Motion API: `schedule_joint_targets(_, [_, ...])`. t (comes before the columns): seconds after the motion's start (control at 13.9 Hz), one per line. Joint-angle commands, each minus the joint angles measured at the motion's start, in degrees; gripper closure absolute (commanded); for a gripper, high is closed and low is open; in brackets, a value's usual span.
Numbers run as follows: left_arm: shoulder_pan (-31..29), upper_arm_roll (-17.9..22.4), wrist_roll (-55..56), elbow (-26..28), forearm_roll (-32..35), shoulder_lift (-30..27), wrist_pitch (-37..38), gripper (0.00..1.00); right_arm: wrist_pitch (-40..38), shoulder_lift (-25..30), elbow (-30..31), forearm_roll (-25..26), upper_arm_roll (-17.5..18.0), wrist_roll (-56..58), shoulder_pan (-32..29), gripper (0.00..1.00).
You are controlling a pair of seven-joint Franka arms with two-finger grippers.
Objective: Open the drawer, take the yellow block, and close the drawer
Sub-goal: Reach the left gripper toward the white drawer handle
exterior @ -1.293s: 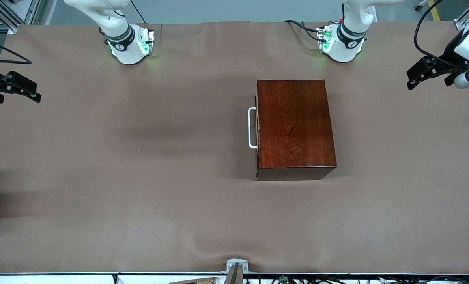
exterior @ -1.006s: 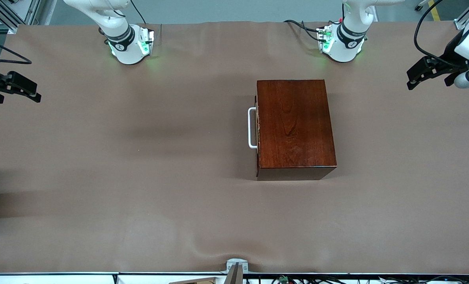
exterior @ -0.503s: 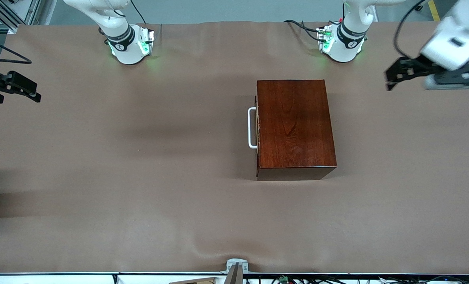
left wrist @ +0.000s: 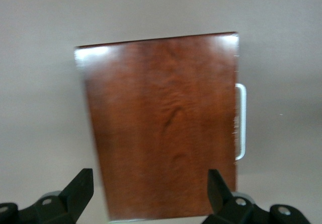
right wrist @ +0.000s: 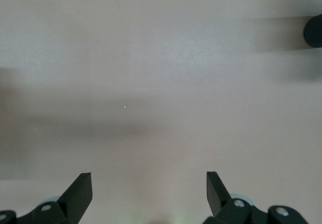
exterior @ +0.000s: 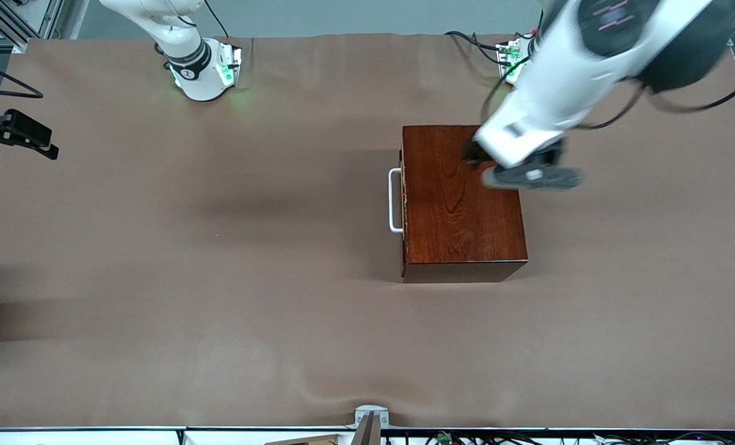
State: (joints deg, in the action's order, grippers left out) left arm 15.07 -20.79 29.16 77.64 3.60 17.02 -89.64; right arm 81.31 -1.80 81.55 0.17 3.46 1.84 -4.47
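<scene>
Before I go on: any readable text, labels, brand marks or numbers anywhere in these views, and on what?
None can be read.
Left arm: faint pinkish marks on its dark joint cap over the table, too blurred to read.
Right arm's base: a small round mark on its dark band, too small to read.
Wooden box and white handle of the drawer: plain, no text in the front or left wrist view.

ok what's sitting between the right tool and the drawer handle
Nothing: in the front view only bare brown table cover lies between the right tool, over its own end of the table, and the drawer's white handle.
</scene>
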Motion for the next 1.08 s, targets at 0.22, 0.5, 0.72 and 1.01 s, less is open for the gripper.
schedule_joint_targets(0.22, [15.92, 4.16, 12.84, -9.86, 5.89, 13.19, -5.63, 0.00, -0.01, 0.49, -0.16, 0.27, 0.14, 0.27, -0.28, 0.00])
schedule_joint_targets(0.5, [28.41, 14.35, 16.09, -12.07, 5.71, 18.13, -9.32, 0.00, -0.09, 0.49, -0.16, 0.27, 0.14, 0.27, -0.36, 0.00])
schedule_joint_targets(0.72, [32.91, 17.45, 20.50, -12.07, 5.71, 22.08, -10.21, 0.00, -0.09, 0.49, -0.16, 0.27, 0.05, 0.27, -0.36, 0.00])
schedule_joint_targets(1.01, [37.04, 20.52, 20.50, -11.54, 6.06, 24.72, -10.03, 0.00, -0.09, 0.49, -0.16, 0.27, 0.14, 0.27, -0.28, 0.00])
